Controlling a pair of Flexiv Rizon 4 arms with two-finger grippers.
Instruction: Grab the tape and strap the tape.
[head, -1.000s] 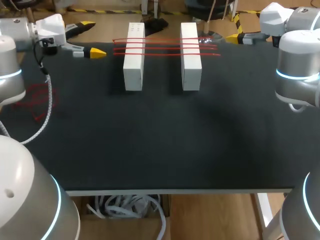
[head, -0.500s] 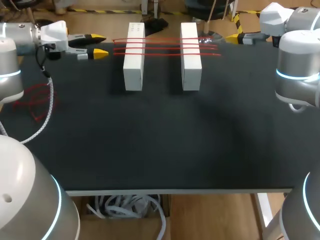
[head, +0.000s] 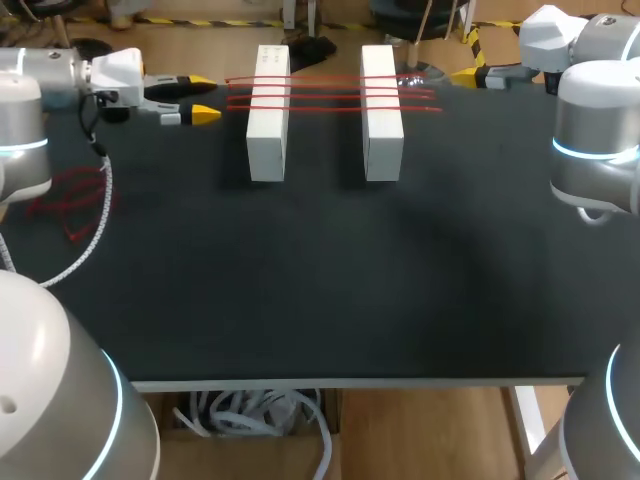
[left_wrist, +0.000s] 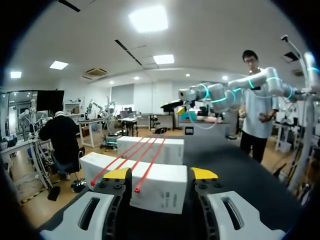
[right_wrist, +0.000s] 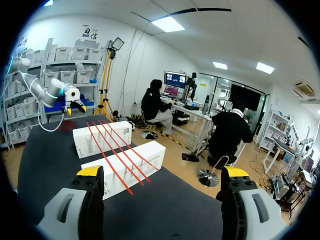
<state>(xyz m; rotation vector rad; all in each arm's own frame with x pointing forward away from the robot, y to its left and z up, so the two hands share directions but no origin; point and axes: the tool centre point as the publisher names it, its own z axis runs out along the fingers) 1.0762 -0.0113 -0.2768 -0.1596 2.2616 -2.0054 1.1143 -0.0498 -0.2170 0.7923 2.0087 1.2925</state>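
Tape strands (head: 325, 97) across two white boxes (head: 268, 130)

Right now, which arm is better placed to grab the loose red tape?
Left, probably: the loose red tape lies near the left gripper; the right gripper is beyond both white boxes.

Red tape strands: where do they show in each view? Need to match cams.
Head view: red tape strands lie across the tops of the two white boxes at the far end of the table.
Left wrist view: ahead of the left gripper, running from the nearer box to the farther one.
Right wrist view: ahead of the right gripper, crossing both boxes.
Shared landmark: the two white boxes.
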